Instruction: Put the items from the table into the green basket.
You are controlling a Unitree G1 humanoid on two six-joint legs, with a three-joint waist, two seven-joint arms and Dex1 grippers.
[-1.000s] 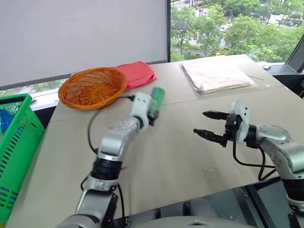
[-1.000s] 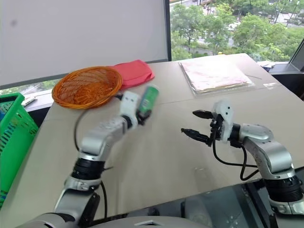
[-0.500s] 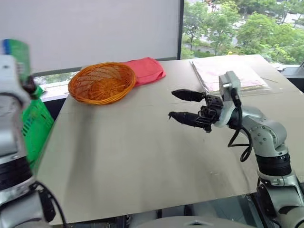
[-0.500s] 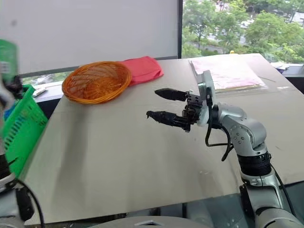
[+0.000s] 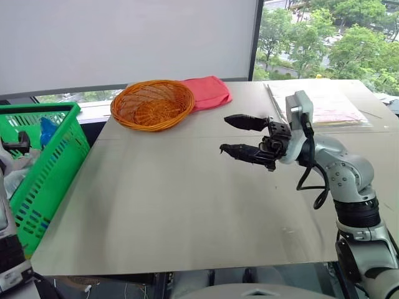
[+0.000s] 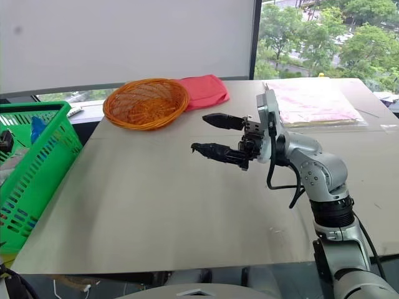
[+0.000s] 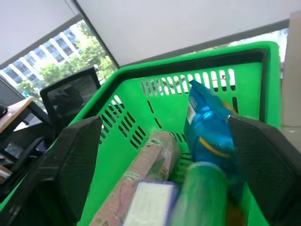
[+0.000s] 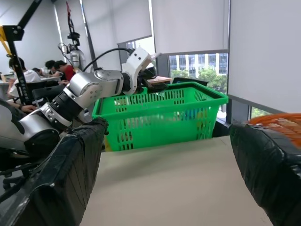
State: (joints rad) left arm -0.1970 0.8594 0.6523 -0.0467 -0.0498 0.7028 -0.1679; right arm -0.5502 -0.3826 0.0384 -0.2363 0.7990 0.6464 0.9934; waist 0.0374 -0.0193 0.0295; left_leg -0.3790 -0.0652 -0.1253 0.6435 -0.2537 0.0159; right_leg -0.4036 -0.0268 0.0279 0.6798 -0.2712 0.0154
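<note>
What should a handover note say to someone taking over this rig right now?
Left claw: open, over the green basket, holding nothing.
Right claw: open and empty, above the middle of the table.
The green can is blurred between the left claw's fingers in its wrist view, inside the basket, apparently just released. A purple packet, a blue bag and a brown roll also lie in there.
Done: no task item shows on the table.
Left: the orange wicker bowl, red cloth and a flat clear-wrapped stack remain, not part of the job. Confirm the can has settled, then withdraw the left arm.
</note>
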